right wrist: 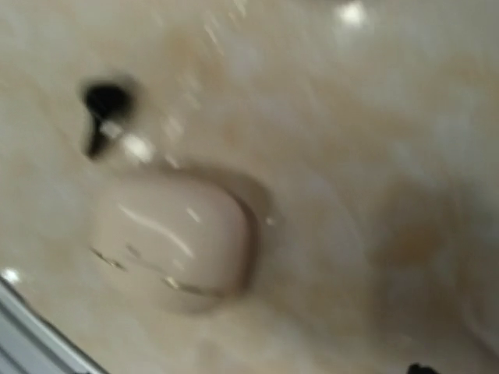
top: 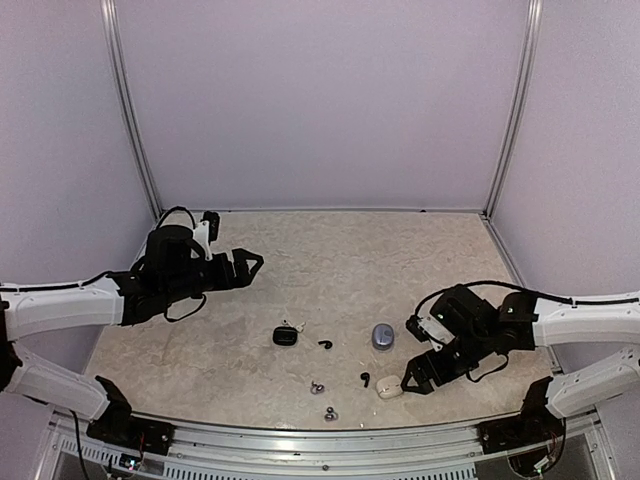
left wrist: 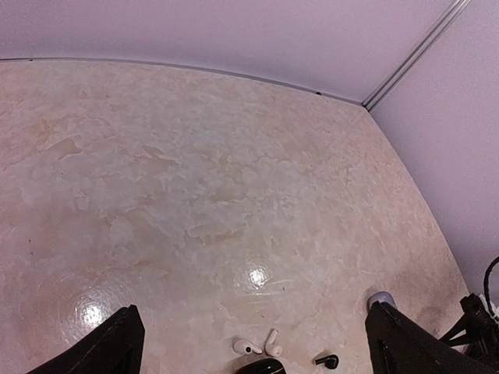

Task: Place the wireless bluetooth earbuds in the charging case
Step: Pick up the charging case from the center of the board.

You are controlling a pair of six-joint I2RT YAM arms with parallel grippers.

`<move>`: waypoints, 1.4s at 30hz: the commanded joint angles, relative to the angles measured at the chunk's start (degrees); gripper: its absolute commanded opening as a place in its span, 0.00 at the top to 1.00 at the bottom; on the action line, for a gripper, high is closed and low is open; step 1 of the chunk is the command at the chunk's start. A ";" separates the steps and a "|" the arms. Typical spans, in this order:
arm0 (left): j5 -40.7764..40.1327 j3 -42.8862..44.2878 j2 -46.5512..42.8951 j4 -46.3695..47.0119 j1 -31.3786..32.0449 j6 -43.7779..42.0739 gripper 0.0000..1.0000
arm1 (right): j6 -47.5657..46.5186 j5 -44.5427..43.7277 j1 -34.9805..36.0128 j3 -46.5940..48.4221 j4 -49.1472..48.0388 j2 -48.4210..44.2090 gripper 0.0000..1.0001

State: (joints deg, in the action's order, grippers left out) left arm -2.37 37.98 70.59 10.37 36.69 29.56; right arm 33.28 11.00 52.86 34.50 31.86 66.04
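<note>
My left gripper point(top: 247, 262) is open and empty, held above the table's left part; its fingers point(left wrist: 117, 351) frame the bottom of the left wrist view. Ahead of it lie a black case point(top: 285, 336) with two white earbuds point(left wrist: 247, 347) beside it, and a black earbud point(top: 326, 344). A grey-blue case point(top: 382, 336) stands at centre right. My right gripper point(top: 412, 382) is low at the right side of a closed cream case point(top: 388, 388), which is left of centre in the blurred right wrist view point(right wrist: 175, 238). A second black earbud point(top: 365, 378) lies just left of it point(right wrist: 101, 105). Two silvery earbuds point(top: 317, 387) lie near the front.
The table's front edge with a metal rail point(top: 330, 440) runs just below the cream case and the silvery earbuds. Pale walls enclose the table at the back and both sides.
</note>
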 commanded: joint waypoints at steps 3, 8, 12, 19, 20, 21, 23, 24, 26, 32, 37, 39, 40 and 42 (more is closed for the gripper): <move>2.02 -1.37 1.91 3.92 0.74 1.11 0.01 | 1.39 -4.14 4.09 0.73 2.56 3.41 0.13; 3.84 -0.96 2.73 4.27 1.09 0.82 0.01 | 0.58 -7.82 6.81 3.58 3.12 7.76 0.13; 5.13 -1.17 2.47 5.53 1.19 -0.05 0.01 | -1.41 -11.46 9.15 7.29 4.56 13.27 0.12; 6.40 -0.28 2.23 5.10 1.20 -0.73 0.01 | -1.13 -17.31 11.66 10.33 7.08 20.41 0.08; 6.51 -0.26 2.11 5.14 1.19 -0.73 0.01 | -1.31 -17.97 11.86 10.96 7.39 21.45 0.08; 6.59 -0.31 1.96 5.29 1.19 -0.67 0.01 | -1.46 -19.10 12.02 11.93 7.84 22.58 0.08; 6.67 -0.44 1.63 5.53 1.20 -0.80 0.01 | -2.27 -20.60 12.29 13.83 7.93 24.21 0.08; 6.61 -0.45 1.51 5.47 1.20 -0.86 0.01 | -2.72 -20.86 12.30 14.65 7.52 24.73 0.08; 6.45 -0.45 1.16 5.29 1.25 -0.91 0.01 | -3.72 -20.97 12.35 15.41 6.25 25.33 0.09; 6.13 -1.21 0.37 5.19 1.27 -0.83 0.01 | -6.51 -19.85 12.35 16.13 3.64 26.75 0.12; 6.08 -1.93 -0.17 5.36 1.25 -0.81 0.01 | -9.61 -18.31 12.35 15.89 2.39 27.30 0.19; 6.38 -1.79 -0.12 5.21 1.20 -1.09 0.01 | -10.32 -17.77 12.29 15.60 1.93 27.51 0.24; 6.81 -1.69 -0.06 5.11 1.19 -1.31 0.01 | -10.66 -17.46 12.27 15.60 1.80 27.68 0.27; 7.81 -1.59 0.07 4.93 1.24 -1.96 0.01 | -11.21 -16.83 12.26 15.59 1.60 27.93 0.31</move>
State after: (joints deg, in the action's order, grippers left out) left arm 3.73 36.75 71.61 14.52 37.50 29.43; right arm 24.45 -6.59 64.71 49.89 34.68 92.49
